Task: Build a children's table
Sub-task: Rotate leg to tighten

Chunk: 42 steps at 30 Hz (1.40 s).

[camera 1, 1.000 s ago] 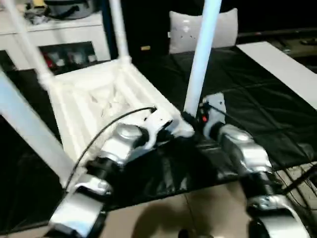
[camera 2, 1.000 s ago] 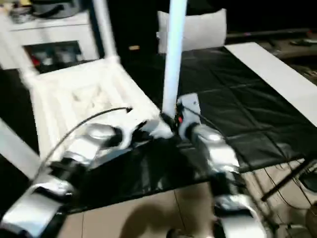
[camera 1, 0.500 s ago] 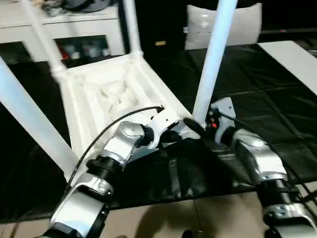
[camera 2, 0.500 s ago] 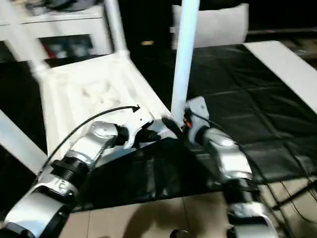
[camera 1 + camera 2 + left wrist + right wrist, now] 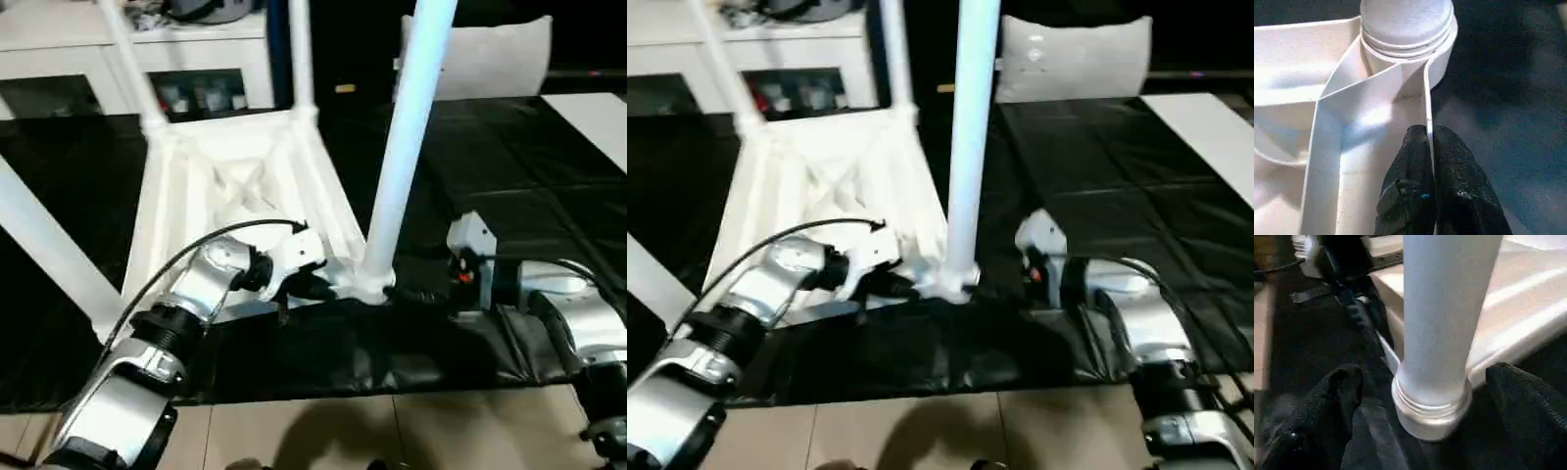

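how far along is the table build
Nearly done. The top lies upside down with four legs standing in its corner sockets; the near leg sits upright in its socket. In hand: the left gripper pinches the top's rim, while the right gripper stands open around that leg. Left: let go and flip the table.

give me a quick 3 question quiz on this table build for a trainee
1. True or false: the left claw is shut on the rim of the table top.
2. Is the right claw: A) open on either side of the near leg, B) shut on it, C) lifted above it?
3. The table top lies on its ____ face, legs pointing up.

Key: 1 true; 2 A; 3 upper
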Tool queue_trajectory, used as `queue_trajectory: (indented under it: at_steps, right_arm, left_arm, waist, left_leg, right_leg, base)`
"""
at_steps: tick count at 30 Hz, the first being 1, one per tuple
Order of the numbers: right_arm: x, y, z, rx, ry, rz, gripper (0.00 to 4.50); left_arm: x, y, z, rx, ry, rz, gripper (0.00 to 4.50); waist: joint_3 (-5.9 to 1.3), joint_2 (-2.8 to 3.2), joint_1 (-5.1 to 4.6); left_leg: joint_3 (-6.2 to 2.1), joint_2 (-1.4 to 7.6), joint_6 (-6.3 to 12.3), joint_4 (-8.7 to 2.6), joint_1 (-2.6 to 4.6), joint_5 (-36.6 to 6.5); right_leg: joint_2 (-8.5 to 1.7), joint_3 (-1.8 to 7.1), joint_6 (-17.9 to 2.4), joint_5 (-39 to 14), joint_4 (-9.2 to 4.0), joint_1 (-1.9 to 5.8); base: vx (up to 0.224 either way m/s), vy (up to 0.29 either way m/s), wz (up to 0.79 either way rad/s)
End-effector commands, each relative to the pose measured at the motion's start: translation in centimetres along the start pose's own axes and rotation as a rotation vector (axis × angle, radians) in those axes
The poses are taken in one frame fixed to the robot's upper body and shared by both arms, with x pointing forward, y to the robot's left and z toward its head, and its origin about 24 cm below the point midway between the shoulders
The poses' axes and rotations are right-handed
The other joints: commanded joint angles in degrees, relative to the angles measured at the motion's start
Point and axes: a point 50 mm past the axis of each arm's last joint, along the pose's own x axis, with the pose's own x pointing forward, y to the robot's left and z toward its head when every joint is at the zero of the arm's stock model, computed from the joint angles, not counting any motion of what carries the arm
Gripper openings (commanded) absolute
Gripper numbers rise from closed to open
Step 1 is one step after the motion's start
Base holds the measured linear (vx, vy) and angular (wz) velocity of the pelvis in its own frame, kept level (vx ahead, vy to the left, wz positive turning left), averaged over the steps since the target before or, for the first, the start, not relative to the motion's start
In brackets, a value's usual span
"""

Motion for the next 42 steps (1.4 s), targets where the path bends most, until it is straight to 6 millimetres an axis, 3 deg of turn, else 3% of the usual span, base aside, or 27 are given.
queue_trajectory:
  at_steps: [1,3,4,9,16,25,31,32,33,35,37,39,40,41,42]
  right_arm:
    - [-0.2,0.4,0.6,-0.023,-0.01,0.083,4.12]
    - [-0.1,0.6,0.5,-0.017,0.001,0.123,3.98]
    - [0.0,0.6,0.5,-0.016,0.008,0.134,3.86]
    - [0.2,0.7,0.4,-0.025,0.022,0.169,3.42]
    - [1.4,1.2,0.6,-0.03,0.005,0.232,2.78]
    - [1.9,1.7,0.3,0.04,0.0,0.289,2.08]
    - [3.0,1.8,0.3,0.187,-0.059,0.164,1.95]
    - [3.2,1.7,0.3,0.203,-0.059,0.134,1.95]
    - [3.3,1.6,0.2,0.212,-0.054,0.109,1.95]
    - [4.4,1.1,-0.3,0.251,-0.046,-0.029,1.95]
    - [5.0,0.7,-0.6,0.275,-0.043,-0.103,1.95]
    - [6.0,0.3,-0.6,0.311,-0.04,-0.192,1.95]
    - [6.0,0.3,-0.6,0.311,-0.04,-0.192,1.95]
    - [7.3,-0.3,-0.6,0.36,-0.021,-0.328,1.95]
    - [7.7,-0.5,-0.7,0.378,-0.012,-0.376,1.95]
  left_arm:
    - [0.5,-1.1,0.8,0.109,0.018,-0.164,0.0]
    - [0.4,-1.3,0.7,0.131,0.037,-0.194,0.0]
    - [0.4,-1.3,0.7,0.14,0.043,-0.207,0.0]
    - [0.4,-1.4,1.0,0.165,0.047,-0.234,0.0]
    - [0.6,-1.2,1.2,0.186,0.047,-0.24,0.0]
    - [0.6,-1.4,0.9,0.168,0.046,-0.235,0.0]
    - [0.7,-0.7,1.0,0.06,0.001,-0.134,0.0]
    - [0.8,-0.6,1.1,0.047,-0.007,-0.112,0.0]
    - [0.9,-0.5,1.2,0.039,-0.012,-0.098,0.0]
    - [1.3,0.1,1.8,-0.018,-0.052,0.004,0.0]
    - [1.7,0.4,2.3,-0.06,-0.081,0.054,0.0]
    - [2.3,0.7,3.0,-0.107,-0.12,0.115,0.0]
    - [2.3,0.7,3.0,-0.107,-0.12,0.115,0.0]
    - [3.3,1.0,3.8,-0.153,-0.147,0.191,0.0]
    - [3.6,1.1,4.0,-0.167,-0.153,0.214,0.0]
  waist:
    - [-4.99,-0.64,0.1]
    - [-4.9,-0.91,0.71]
    - [-4.89,-0.75,0.95]
    - [-4.7,-1.03,1.74]
    - [-4.56,-1.31,1.69]
    - [-4.65,-1.42,1.8]
    - [-4.47,-1.36,1.72]
    - [-4.37,-1.29,1.7]
    - [-4.18,-1.1,1.43]
    - [-3.96,-1.28,0.88]
    - [-3.77,-1.19,-0.35]
    - [-3.59,-1.09,-2.33]
    - [-3.57,-0.88,-2.9]
    - [-3.76,-0.93,-4.34]
    - [-3.64,-0.66,-5.65]
  left_leg:
    - [-0.26,2.4,7.22,-3.74,0.43,-4.93]
    - [-0.13,2.54,6.89,-3.84,0.58,-5.08]
    - [-0.13,2.44,6.68,-3.82,0.61,-5.37]
    - [0.07,2.36,5.22,-4.09,0.84,-6.5]
    - [0.54,1.79,5.04,-4.18,0.99,-7.66]
    - [0.54,1.83,5.18,-4.16,0.89,-6.41]
    - [0.52,1.76,4.66,-4.24,0.77,-6.56]
    - [0.54,1.72,4.06,-4.28,1.17,-7.26]
    - [0.55,1.37,3.39,-4.23,1.19,-8.35]
    - [0.69,0.97,2.54,-4.15,1.42,-9.66]
    - [0.58,0.64,1.6,-3.92,1.72,-11.8]
    - [0.15,0.55,1.74,-3.82,1.39,-14.83]
    - [-0.07,0.8,1.65,-3.88,1.3,-15.64]
    - [-0.44,1.23,1.67,-4.07,1.05,-16.77]
    - [-1.05,1.62,1.28,-4.33,0.33,-18.0]
  right_leg:
    - [-4.15,4.38,-6.14,-14.56,-2.98,3.93]
    - [-4.27,4.52,-6.5,-14.8,-3.06,3.81]
    - [-4.29,4.45,-6.49,-15.32,-3.05,3.82]
    - [-4.27,4.81,-5.25,-18.65,-3.42,3.73]
    - [-4.07,5.07,-3.51,-23.28,-4.06,3.6]
    - [-4.03,5.16,-3.53,-22.18,-3.84,3.59]
    - [-3.97,5.03,-3.02,-23.24,-4.06,3.7]
    - [-4.02,4.94,-2.52,-24.84,-4.41,3.47]
    - [-3.94,4.58,-1.47,-27.37,-4.88,3.5]
    - [-3.79,4.15,0.21,-30.76,-5.6,3.35]
    - [-3.66,3.24,1.57,-33.62,-6.46,3.19]
    - [-3.3,1.9,4.01,-34.78,-7.33,3.7]
    - [-3.31,1.67,4.3,-34.5,-7.39,3.86]
    - [-3.36,1.4,4.33,-32.97,-7.41,4.36]
    - [-3.52,1.02,4.21,-31.79,-7.06,4.94]
  base:
    - [0.0,0.0,0.0]
    - [0.0,0.0,0.0]
    - [0.0,0.0,0.0]
    - [0.0,0.0,0.0]
    - [0.0,0.0,0.0]
    - [0.0,0.0,0.0]
    - [0.0,0.0,0.0]
    - [0.0,0.0,0.0]
    - [0.0,0.0,0.0]
    - [0.0,0.0,0.0]
    - [0.0,0.0,0.0]
    - [0.0,0.0,0.0]
    - [0.0,0.0,0.0]
    - [0.0,0.0,0.0]
    - [0.0,0.0,0.0]
